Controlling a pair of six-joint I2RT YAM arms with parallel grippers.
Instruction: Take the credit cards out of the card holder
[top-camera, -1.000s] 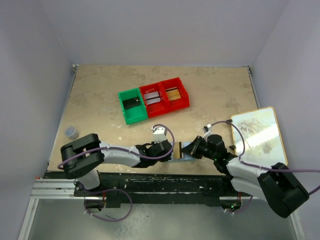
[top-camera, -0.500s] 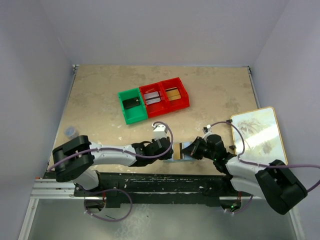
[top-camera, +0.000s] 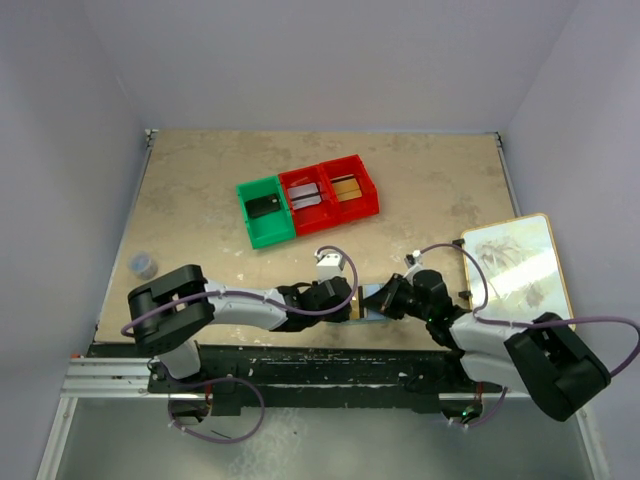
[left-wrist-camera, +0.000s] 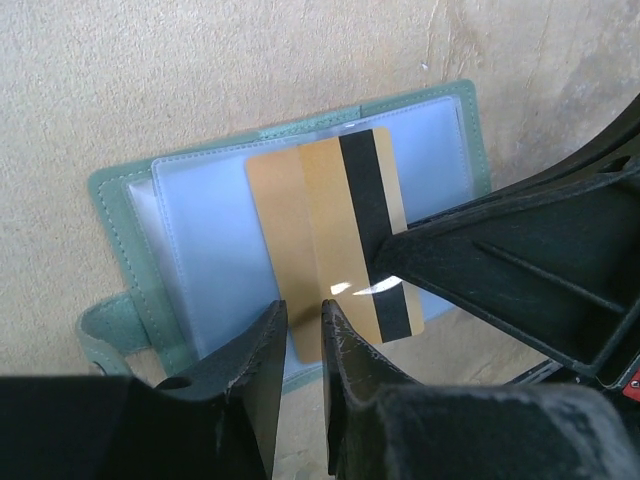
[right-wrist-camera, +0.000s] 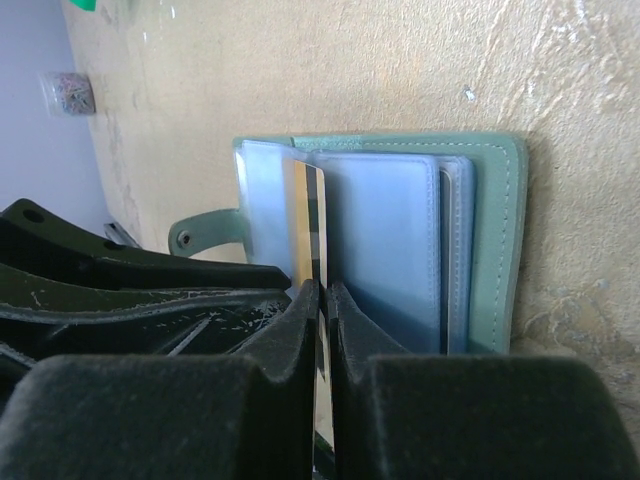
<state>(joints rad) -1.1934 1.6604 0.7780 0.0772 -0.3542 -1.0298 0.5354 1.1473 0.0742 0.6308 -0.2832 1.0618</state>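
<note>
The card holder (left-wrist-camera: 200, 250) lies open on the table near its front edge, a light blue-green bifold with clear sleeves and a snap tab (right-wrist-camera: 195, 236). A gold credit card (left-wrist-camera: 310, 220) with a black stripe sticks partway out of a sleeve. My right gripper (right-wrist-camera: 322, 292) is shut on this card's edge, and its black finger (left-wrist-camera: 500, 260) shows in the left wrist view. My left gripper (left-wrist-camera: 305, 318) hovers over the card's near end, jaws a narrow gap apart with nothing between them. From above, both grippers meet at the holder (top-camera: 371, 299).
A green bin (top-camera: 266, 212) and two red bins (top-camera: 305, 195) (top-camera: 350, 188) holding cards stand mid-table. A framed panel (top-camera: 515, 270) lies at the right edge. A small clear container (top-camera: 143, 264) sits at the left edge.
My left gripper has gone from shut to slightly open and shifted a little right toward the holder. The right gripper has kept its grip on the gold card.
</note>
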